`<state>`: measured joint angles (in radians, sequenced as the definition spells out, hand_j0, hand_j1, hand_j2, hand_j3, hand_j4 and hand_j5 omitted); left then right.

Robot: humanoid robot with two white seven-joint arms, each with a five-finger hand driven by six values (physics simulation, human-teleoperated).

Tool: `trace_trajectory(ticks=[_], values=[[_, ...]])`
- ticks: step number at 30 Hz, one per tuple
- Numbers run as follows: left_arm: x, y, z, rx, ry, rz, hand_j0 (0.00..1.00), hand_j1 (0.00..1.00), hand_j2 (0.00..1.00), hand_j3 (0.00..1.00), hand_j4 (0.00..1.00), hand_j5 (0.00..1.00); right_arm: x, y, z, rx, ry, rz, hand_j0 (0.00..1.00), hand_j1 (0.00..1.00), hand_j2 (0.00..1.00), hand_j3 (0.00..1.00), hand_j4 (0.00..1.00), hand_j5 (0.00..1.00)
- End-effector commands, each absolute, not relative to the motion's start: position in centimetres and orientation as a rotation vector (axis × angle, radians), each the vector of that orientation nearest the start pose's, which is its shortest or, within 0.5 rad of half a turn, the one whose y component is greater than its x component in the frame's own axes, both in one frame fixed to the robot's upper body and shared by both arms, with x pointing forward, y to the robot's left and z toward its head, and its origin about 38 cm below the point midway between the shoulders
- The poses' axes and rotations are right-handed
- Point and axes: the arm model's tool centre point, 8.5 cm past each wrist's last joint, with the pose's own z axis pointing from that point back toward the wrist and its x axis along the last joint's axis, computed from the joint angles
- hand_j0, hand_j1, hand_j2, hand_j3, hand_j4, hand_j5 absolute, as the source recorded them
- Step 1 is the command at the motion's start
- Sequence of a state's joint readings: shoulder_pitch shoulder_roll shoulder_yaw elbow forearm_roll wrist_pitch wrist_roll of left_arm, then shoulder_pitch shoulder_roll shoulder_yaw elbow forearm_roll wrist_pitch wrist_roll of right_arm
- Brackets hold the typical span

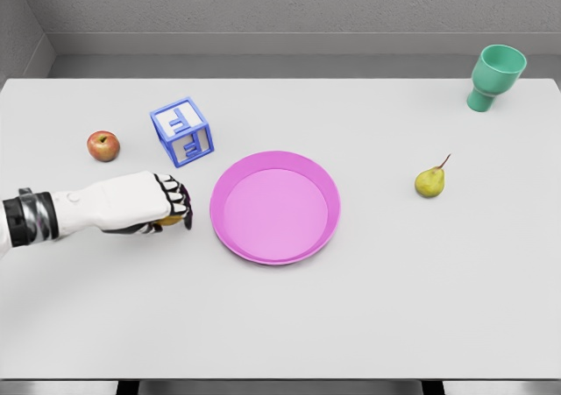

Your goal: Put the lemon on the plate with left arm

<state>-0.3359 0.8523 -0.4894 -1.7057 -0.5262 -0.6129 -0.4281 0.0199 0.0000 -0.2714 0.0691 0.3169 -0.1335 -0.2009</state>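
Observation:
My left hand (172,209) reaches in from the left edge and lies low over the white table, just left of the pink plate (326,185). Its fingers are curled around a yellow lemon (170,221), of which only a small sliver shows under the palm. The plate sits at the table's middle with nothing in it, a short gap to the right of the fingertips. My right arm does not appear in the head view.
A blue letter block (182,131) stands just behind the hand, a red apple (103,145) to its left. A pear (429,182) lies right of the plate. A green cup (495,76) stands at the far right corner.

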Motion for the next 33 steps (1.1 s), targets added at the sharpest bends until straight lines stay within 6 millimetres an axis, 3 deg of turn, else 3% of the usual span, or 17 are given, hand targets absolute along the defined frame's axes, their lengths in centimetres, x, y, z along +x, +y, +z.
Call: trace_trajectory(ticks=[1,10,14,20,21,22,23,27,33], values=[[36.1,27.2,17.6,-0.449,2.036,2.946,0.55,0.55,0.55,0.55,0.55,0.55,-2.1,-28.1,-25.7,-0.265,-0.050,0.040,1.00,1.00,1.00,1.00,1.00,1.00],[36.4,25.7,18.3,-0.437,2.073,2.886,0.55,0.55,0.55,0.55,0.55,0.55,-2.1,-28.1,-25.7,-0.265,-0.050,0.040,1.00,1.00,1.00,1.00,1.00,1.00],[36.8,23.9,18.9,-0.421,2.133,2.808,0.55,0.55,0.55,0.55,0.55,0.55,-2.1,-28.1,-25.7,-0.265,-0.050,0.042,1.00,1.00,1.00,1.00,1.00,1.00],[37.2,17.6,19.4,-0.274,2.140,2.701,0.57,0.57,0.57,0.57,0.57,0.57,-2.1,-28.1,-25.7,-0.265,-0.050,0.042,1.00,1.00,1.00,1.00,1.00,1.00],[37.1,17.0,19.3,-0.257,2.142,2.697,0.59,0.59,0.59,0.59,0.59,0.59,-2.1,-28.1,-25.7,-0.265,-0.050,0.042,1.00,1.00,1.00,1.00,1.00,1.00],[37.1,16.8,19.1,-0.246,2.154,2.691,0.76,0.76,0.76,0.76,0.76,0.76,-2.1,-28.1,-25.7,-0.265,-0.050,0.040,1.00,1.00,1.00,1.00,1.00,1.00],[37.2,16.9,19.4,-0.243,2.180,2.677,1.00,1.00,1.00,1.00,1.00,1.00,-2.1,-28.1,-25.7,-0.265,-0.050,0.040,1.00,1.00,1.00,1.00,1.00,1.00],[37.6,17.9,20.4,-0.295,2.199,2.663,1.00,1.00,1.00,1.00,1.00,1.00,-2.1,-28.1,-25.7,-0.265,-0.050,0.042,1.00,1.00,1.00,1.00,1.00,1.00],[38.8,25.7,23.4,-0.567,2.155,2.760,1.00,1.00,1.00,1.00,1.00,1.00,-2.1,-28.1,-25.7,-0.265,-0.050,0.040,1.00,1.00,1.00,1.00,1.00,1.00]])
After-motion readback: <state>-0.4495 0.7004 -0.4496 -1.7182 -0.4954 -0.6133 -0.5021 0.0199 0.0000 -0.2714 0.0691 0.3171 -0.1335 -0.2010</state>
